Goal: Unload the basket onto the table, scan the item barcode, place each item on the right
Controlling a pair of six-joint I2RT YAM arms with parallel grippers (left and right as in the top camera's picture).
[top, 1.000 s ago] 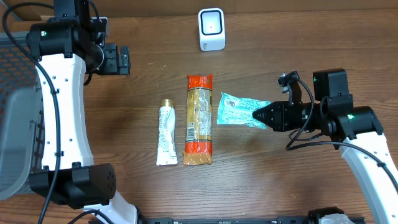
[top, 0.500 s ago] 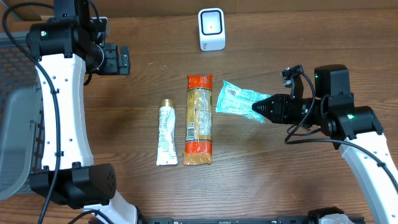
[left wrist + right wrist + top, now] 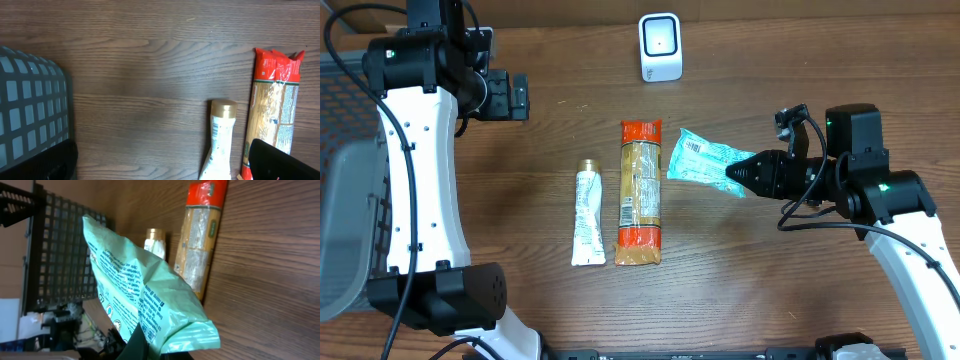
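A mint-green packet [image 3: 703,161] hangs above the table right of centre, its printed barcode end facing up in the overhead view. My right gripper [image 3: 742,176] is shut on the packet's crimped right edge. In the right wrist view the packet [image 3: 145,295] fills the middle, pinched at the bottom by my right gripper [image 3: 152,349]. The white scanner [image 3: 660,47] stands at the back centre, well apart from the packet. My left gripper [image 3: 510,96] is open and empty at the back left; in its wrist view its dark fingertips [image 3: 280,161] show at the bottom corners.
A red-ended pasta packet [image 3: 640,193] and a white tube with a gold cap [image 3: 587,212] lie side by side at the table's centre, just left of the held packet. A grey mesh basket [image 3: 345,200] stands along the left edge.
My right gripper has carried the green packet a little up and toward the back of the table, then stopped. The left arm has not moved.
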